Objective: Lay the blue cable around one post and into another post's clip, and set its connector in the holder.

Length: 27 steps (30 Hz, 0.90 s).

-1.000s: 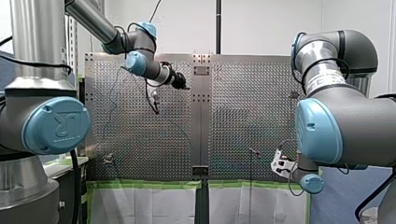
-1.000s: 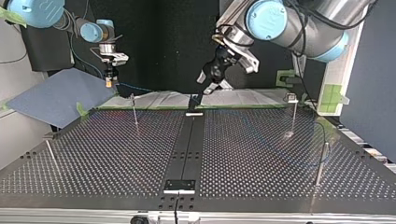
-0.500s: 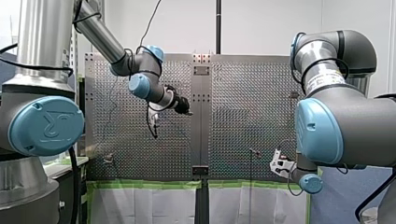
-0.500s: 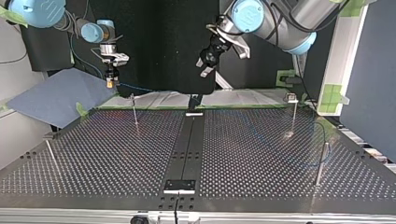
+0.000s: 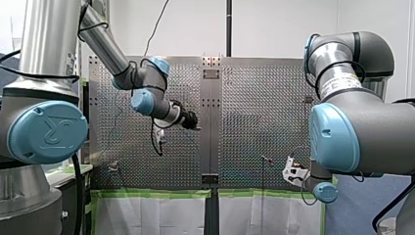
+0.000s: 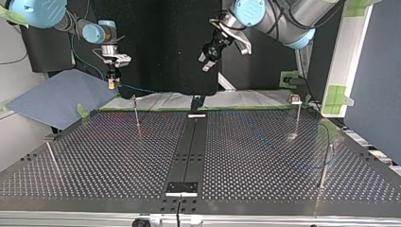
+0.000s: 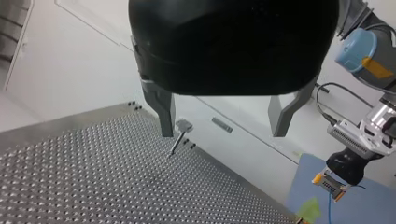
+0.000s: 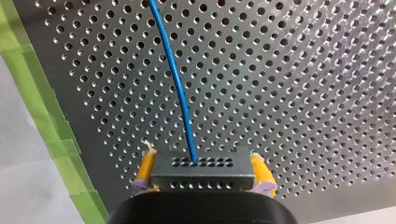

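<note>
Nearest in the top view, a post (image 6: pixel 324 165) stands toward the tabletop's (image 6: pixel 94 179) right edge and another post (image 6: pixel 51 153) toward its left. Farther back rise two more, a left post (image 6: pixel 136 113) and a right post (image 6: pixel 297 116) topped with a clip (image 6: pixel 296 98). At the far edge, on the view's left, my right hand (image 6: pixel 111 84) hangs by the green tape (image 8: pixel 28 70). Its yellow pads (image 8: pixel 261 172) pinch the grey connector (image 8: pixel 203 175). The blue cable (image 8: pixel 175 79) leaves the connector and runs out over the perforated surface. High above the far edge's middle, my left hand (image 6: pixel 205 62) hangs with its metal fingers (image 7: pixel 163 109) spread wide.
</note>
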Motion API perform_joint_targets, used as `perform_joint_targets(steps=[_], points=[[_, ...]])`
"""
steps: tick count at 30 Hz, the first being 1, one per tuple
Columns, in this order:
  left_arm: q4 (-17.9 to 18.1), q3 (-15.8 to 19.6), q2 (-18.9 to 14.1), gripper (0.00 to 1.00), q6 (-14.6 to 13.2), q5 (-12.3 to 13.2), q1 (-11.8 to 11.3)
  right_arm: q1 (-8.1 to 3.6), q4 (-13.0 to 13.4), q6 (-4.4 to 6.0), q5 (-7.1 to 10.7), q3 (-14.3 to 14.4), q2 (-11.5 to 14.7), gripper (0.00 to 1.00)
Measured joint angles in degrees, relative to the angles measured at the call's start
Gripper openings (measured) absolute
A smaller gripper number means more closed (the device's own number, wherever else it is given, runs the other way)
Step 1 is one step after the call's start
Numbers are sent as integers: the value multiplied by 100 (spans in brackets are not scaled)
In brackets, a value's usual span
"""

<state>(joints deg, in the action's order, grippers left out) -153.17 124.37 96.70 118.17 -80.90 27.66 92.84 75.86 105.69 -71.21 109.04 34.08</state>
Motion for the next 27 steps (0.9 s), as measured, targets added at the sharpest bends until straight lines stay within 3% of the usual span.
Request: perform_joint_targets(steps=[11,27], points=[[541,-401,528,99,-57,34,242,12,0,-4,1,0,-1,0],[1338,-564,1322,99,-168,-50,357,31,0,-20,1,-1,-1,0]])
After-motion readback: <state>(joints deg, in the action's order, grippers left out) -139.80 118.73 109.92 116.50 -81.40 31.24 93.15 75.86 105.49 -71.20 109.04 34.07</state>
